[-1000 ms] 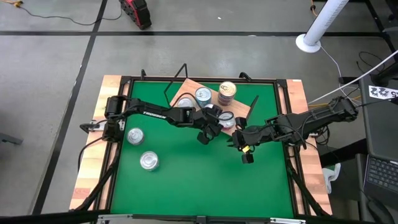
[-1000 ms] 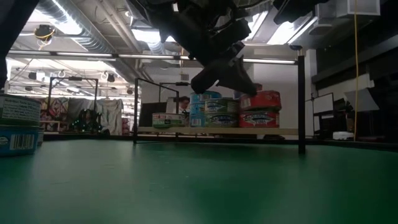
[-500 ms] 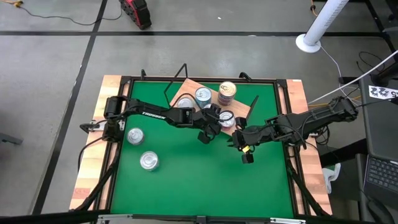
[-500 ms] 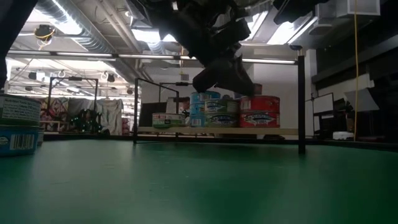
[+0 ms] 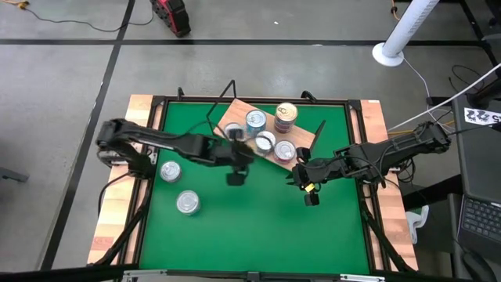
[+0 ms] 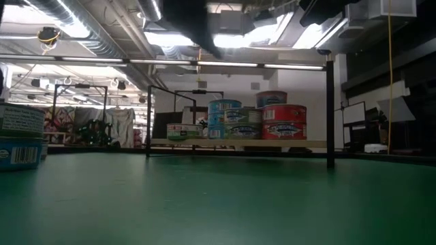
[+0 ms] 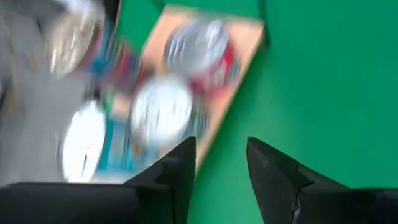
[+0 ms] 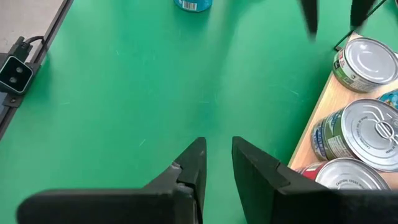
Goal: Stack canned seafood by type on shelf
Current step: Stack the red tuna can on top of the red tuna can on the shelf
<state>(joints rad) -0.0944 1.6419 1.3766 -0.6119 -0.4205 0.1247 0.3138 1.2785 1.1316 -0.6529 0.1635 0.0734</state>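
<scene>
The wooden shelf (image 5: 235,112) lies slantwise at the table's far middle. Several tins stand on it, among them a gold-topped stack (image 5: 286,113), a silver-lidded tin (image 5: 255,120) and a red-sided tin (image 5: 284,150). In the low view the shelf's tins (image 6: 285,122) stand in short stacks. At least three more tins (image 5: 171,171) (image 5: 187,203) stand on the green mat at the left. My left gripper (image 5: 235,175) (image 7: 221,165) is open and empty over the mat, near side of the shelf. My right gripper (image 5: 310,193) (image 8: 217,163) is open and empty, right of the shelf's near end.
The green mat (image 5: 250,227) has a dark raised frame (image 5: 364,157) around it. The shelf's black wire supports (image 5: 221,95) stick up at its ends. Bare mat lies across the near half of the table. A white pole base (image 5: 389,53) stands on the floor beyond the table.
My left gripper has drawn back from the shelf's near edge toward the table's left edge and has risen to the top of the low view. The red-sided tin that stood beside its fingers stays on the shelf. My right arm has kept still.
</scene>
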